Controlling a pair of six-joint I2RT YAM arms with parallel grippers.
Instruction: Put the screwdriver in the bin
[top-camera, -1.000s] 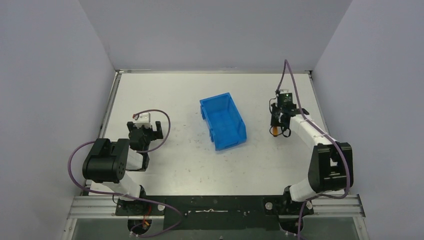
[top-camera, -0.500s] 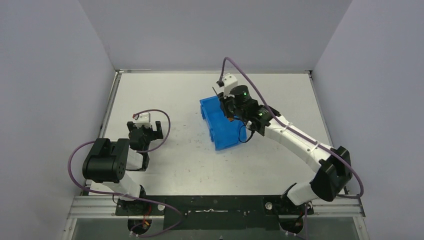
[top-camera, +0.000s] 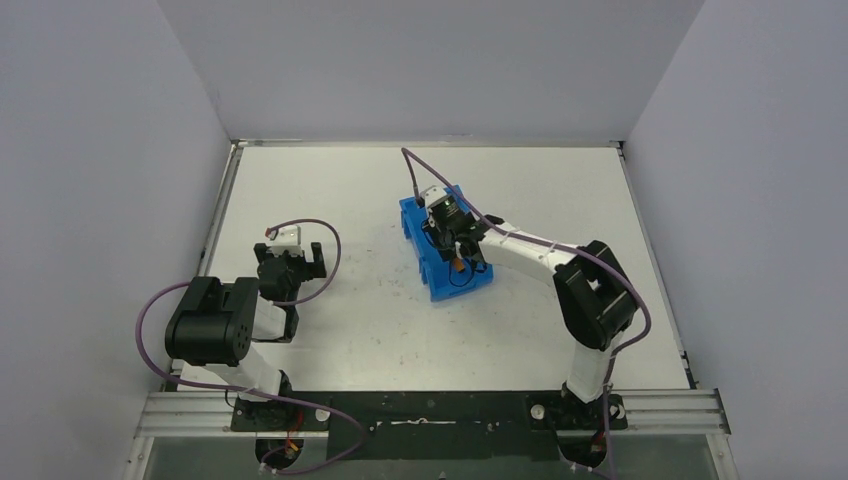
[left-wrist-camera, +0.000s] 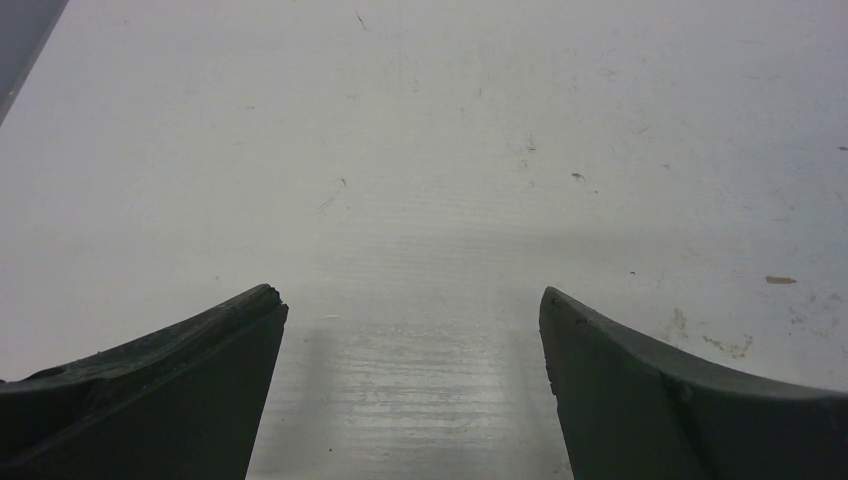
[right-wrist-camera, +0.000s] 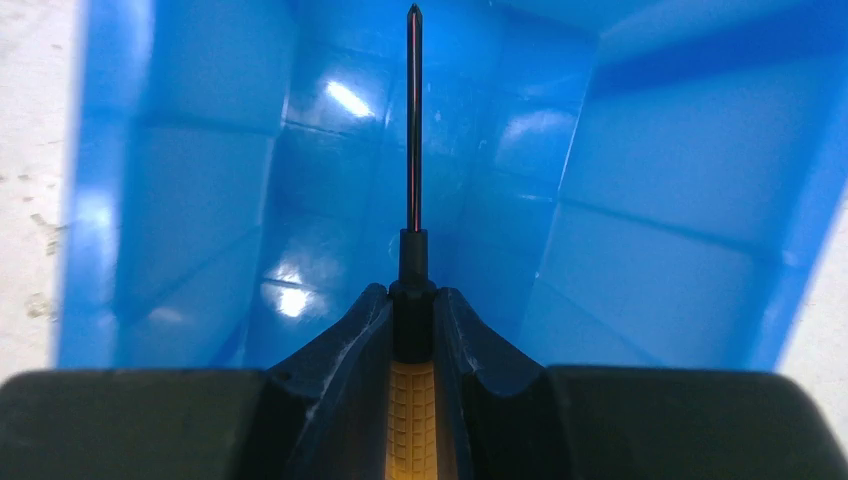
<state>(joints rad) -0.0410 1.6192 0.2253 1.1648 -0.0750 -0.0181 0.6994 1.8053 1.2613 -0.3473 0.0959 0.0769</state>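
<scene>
The bright blue bin (top-camera: 418, 218) stands at the table's middle. My right gripper (top-camera: 448, 238) hangs over the inside of the bin, shut on the screwdriver (top-camera: 457, 264). In the right wrist view the gripper (right-wrist-camera: 412, 300) clamps the orange handle (right-wrist-camera: 412, 420) between both fingers, and the thin black shaft (right-wrist-camera: 413, 120) points ahead into the blue bin (right-wrist-camera: 200, 180). My left gripper (top-camera: 290, 258) rests low at the left, open and empty; in the left wrist view it (left-wrist-camera: 412, 310) has only bare table between its fingers.
Grey walls close the table on three sides. The right arm (top-camera: 540, 258) stretches from the near right across to the bin. The white table (left-wrist-camera: 420, 130) carries small scuffs and specks.
My right arm swung left from the table's right side with the screwdriver, came over the bin, and now holds it lower inside the bin. The left arm has not moved.
</scene>
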